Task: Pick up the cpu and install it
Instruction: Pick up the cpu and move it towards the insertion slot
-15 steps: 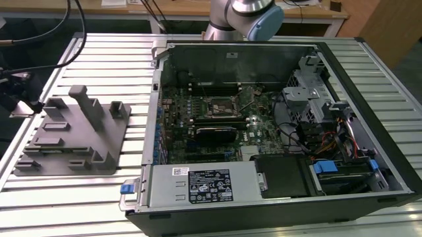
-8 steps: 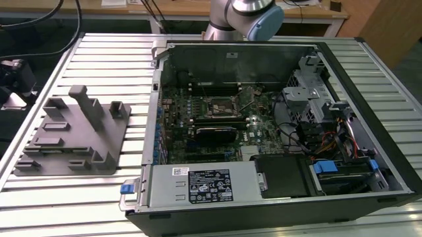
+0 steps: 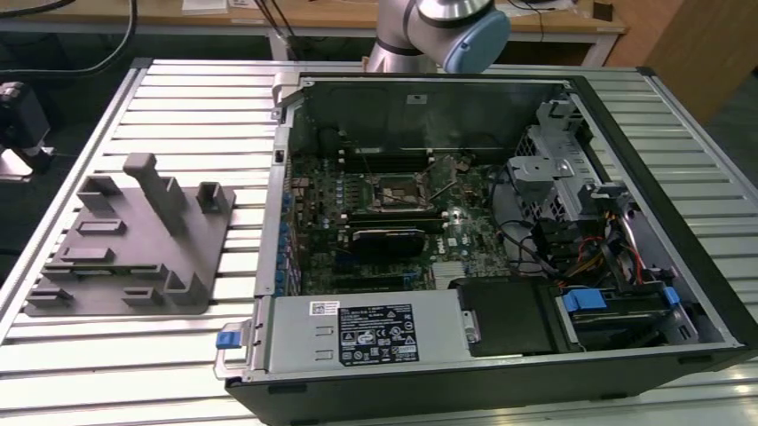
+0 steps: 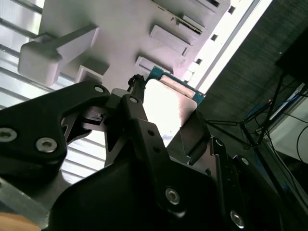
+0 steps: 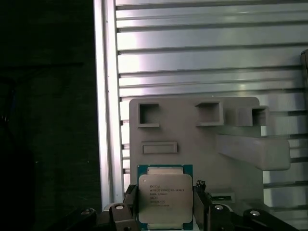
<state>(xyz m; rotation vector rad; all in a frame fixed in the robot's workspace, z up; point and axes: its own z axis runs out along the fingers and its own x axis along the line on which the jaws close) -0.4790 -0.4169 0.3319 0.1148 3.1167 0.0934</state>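
While the gripper (image 5: 165,214) pinches the cpu (image 5: 165,192) clear of the holder block (image 5: 192,130), pick looks done; mid-frame socket (image 3: 395,191) needs square seating.

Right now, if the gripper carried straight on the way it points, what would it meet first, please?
The gripper, shut on the cpu, points at the grey holder block, so the cpu would probably touch that block first; the gap between them is unclear.
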